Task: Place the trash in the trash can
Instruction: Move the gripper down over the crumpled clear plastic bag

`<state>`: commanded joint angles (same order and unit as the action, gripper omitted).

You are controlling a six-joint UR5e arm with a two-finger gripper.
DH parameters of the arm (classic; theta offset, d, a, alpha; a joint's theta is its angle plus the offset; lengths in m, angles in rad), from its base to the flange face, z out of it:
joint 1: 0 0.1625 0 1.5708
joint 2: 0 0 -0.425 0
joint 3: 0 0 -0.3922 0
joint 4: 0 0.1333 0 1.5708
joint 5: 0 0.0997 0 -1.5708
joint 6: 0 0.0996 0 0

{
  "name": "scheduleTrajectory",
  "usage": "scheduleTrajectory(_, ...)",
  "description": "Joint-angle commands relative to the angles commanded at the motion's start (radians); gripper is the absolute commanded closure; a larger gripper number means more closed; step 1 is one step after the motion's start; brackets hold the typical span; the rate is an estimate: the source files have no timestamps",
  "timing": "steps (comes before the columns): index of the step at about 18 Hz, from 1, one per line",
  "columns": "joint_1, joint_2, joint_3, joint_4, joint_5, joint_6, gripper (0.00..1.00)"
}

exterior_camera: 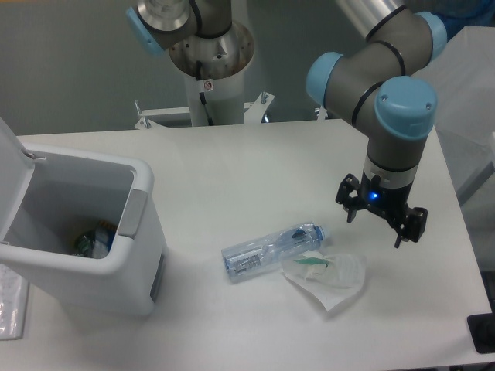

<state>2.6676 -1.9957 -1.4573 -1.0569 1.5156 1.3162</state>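
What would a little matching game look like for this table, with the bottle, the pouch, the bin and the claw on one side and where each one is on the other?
Things:
1. bottle
2. pouch
3. trash can
4. claw

Places or states:
A. standing at the left with its lid up
B. hanging open above the table, right of the trash, holding nothing
C. lying on its side mid-table, blue cap toward the right
D. flat on the table, against the bottle's cap end

Pairs: 1-C, 2-D, 3-A, 4-B
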Motion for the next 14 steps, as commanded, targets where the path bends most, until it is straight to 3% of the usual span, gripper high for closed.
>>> scheduleTrajectory(7, -0.014, 0.0, -0.017, -0.002, -0.005, -0.002, 0.0)
scheduleTrajectory(11, -0.031, 0.02, -0.103, 0.029, -0.029, -0.011, 0.0)
scheduleTrajectory(14, -0.064, 0.031, -0.11, 0.049, -0.034, -0.164, 0.0)
